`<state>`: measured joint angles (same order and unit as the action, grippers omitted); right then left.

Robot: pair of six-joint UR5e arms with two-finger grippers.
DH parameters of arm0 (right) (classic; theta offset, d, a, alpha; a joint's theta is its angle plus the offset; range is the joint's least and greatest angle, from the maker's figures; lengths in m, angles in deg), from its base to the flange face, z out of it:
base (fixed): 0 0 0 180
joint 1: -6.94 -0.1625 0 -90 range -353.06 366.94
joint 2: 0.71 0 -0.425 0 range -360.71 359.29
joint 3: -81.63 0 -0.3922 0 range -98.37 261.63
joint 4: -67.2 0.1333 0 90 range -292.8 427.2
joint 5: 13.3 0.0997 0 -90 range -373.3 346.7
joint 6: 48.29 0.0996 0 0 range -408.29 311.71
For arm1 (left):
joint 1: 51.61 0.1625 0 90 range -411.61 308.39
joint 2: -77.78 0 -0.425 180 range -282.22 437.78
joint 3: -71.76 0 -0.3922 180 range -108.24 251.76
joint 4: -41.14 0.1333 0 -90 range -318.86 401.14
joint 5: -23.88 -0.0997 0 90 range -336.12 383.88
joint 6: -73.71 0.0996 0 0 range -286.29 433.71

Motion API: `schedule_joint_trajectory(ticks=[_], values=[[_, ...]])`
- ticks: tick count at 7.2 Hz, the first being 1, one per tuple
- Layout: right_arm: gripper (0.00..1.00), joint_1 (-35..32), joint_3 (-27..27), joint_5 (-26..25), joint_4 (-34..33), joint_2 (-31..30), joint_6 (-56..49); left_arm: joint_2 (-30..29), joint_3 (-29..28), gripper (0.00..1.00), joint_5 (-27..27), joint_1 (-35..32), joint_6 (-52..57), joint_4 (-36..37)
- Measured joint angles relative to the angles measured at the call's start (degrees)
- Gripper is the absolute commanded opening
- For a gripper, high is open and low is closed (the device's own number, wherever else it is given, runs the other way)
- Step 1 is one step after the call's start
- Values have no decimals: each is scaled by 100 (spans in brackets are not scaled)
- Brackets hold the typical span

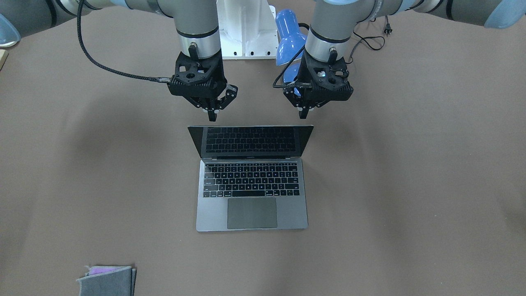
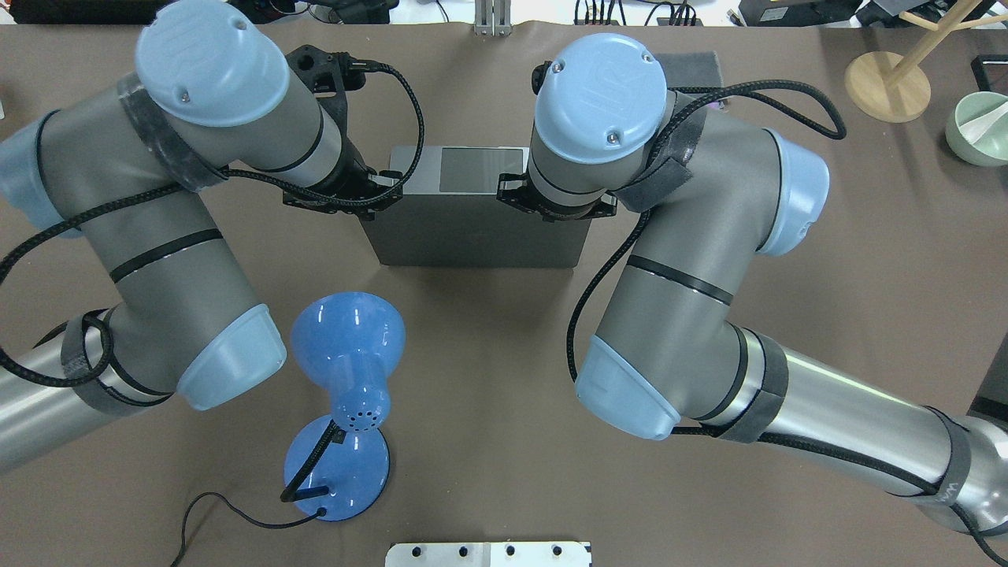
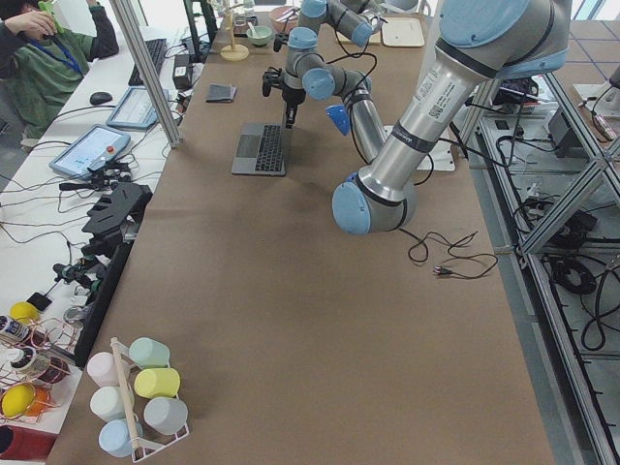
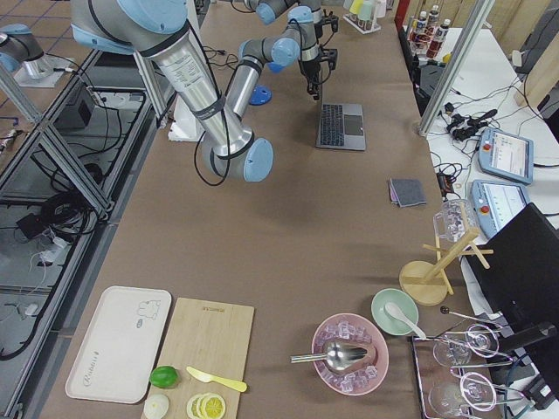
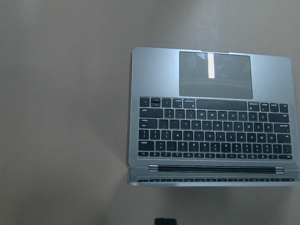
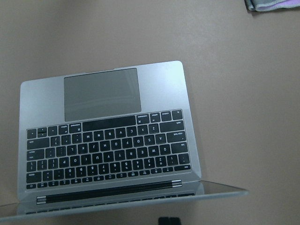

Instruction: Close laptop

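Brown tabletop (image 1: 411, 185) holds an open grey laptop (image 1: 251, 193), black-keyed; left tool (image 1: 304, 113) and right tool (image 1: 212, 115) closed.

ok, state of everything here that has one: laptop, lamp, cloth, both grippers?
Slim space-grey metal laptop: open, lid raised, screen dark.
Blue desk lamp: standing on its base, black plug lying loose, not in a socket.
Grey cloth: folded.
Left two-finger gripper: shut, holding nothing, near the lid's top edge.
Right two-finger gripper: shut, holding nothing, near the lid's top edge.
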<state>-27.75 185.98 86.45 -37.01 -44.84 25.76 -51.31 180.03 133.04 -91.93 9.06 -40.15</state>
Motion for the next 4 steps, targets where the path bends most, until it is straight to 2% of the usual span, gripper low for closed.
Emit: schedule_joint_trajectory(ticks=[4], values=[[0,-165,-641,1,520,139,-133,-221,-537,0,-189,-2,324,-93]])
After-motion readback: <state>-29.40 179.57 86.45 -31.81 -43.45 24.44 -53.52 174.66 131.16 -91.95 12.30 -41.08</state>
